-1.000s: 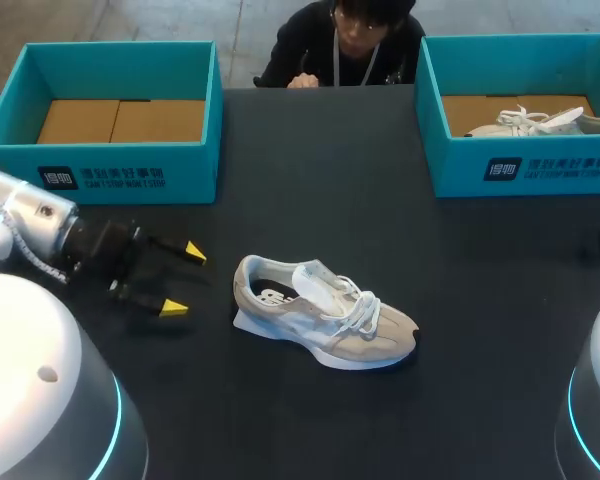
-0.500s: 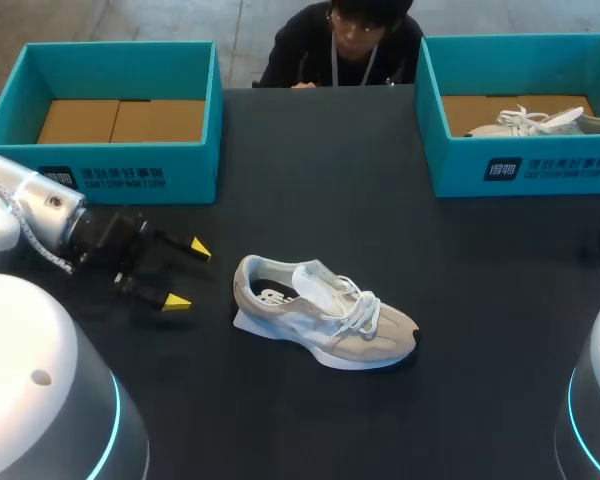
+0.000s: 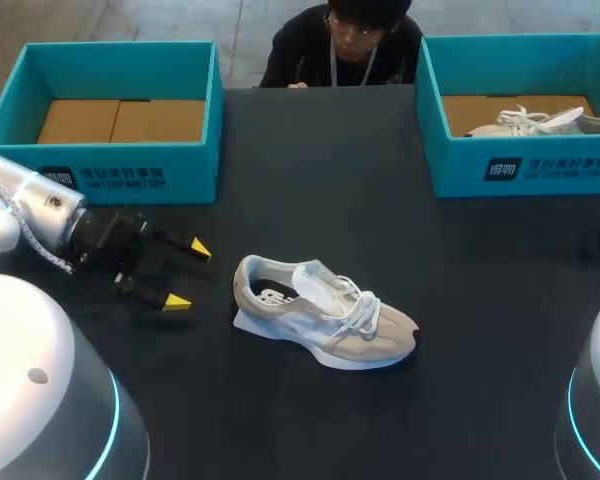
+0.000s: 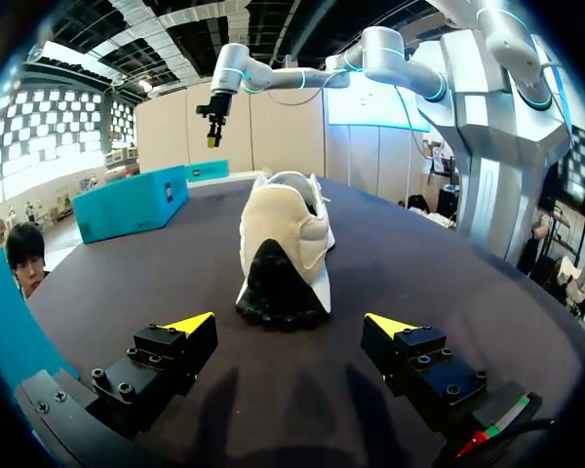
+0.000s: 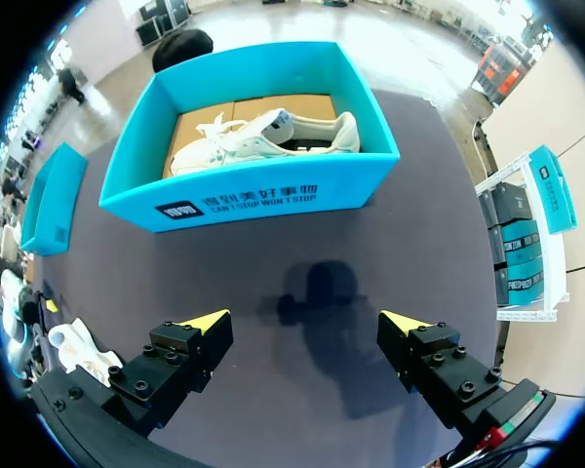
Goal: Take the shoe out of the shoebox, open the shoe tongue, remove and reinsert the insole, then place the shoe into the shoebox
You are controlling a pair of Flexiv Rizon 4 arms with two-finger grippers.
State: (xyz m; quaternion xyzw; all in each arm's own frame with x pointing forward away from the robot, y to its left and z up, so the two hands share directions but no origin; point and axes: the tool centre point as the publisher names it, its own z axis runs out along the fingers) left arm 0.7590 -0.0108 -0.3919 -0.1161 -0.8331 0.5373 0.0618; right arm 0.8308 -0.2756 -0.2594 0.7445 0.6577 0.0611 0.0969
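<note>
A beige and white shoe (image 3: 325, 315) lies on the black table (image 3: 310, 170) at its middle, heel to the left, toe to the right, with a pale flap standing up from its opening. My left gripper (image 3: 188, 274) sits open just left of the heel, not touching it. In the left wrist view the shoe's heel (image 4: 283, 244) is a short way ahead of the open left gripper (image 4: 292, 327). My right gripper (image 5: 307, 322) hangs open over bare table in front of the right shoebox (image 5: 244, 200), holding nothing.
A teal shoebox (image 3: 120, 170) at the back left shows only its cardboard floor. The teal shoebox at the back right (image 3: 540, 165) holds another white shoe (image 3: 535, 122), which the right wrist view also shows (image 5: 263, 136). Bare table surrounds the shoe.
My left gripper has shifted slightly to the right and toward the far side, then stayed still. The shoe and the right gripper have not moved.
</note>
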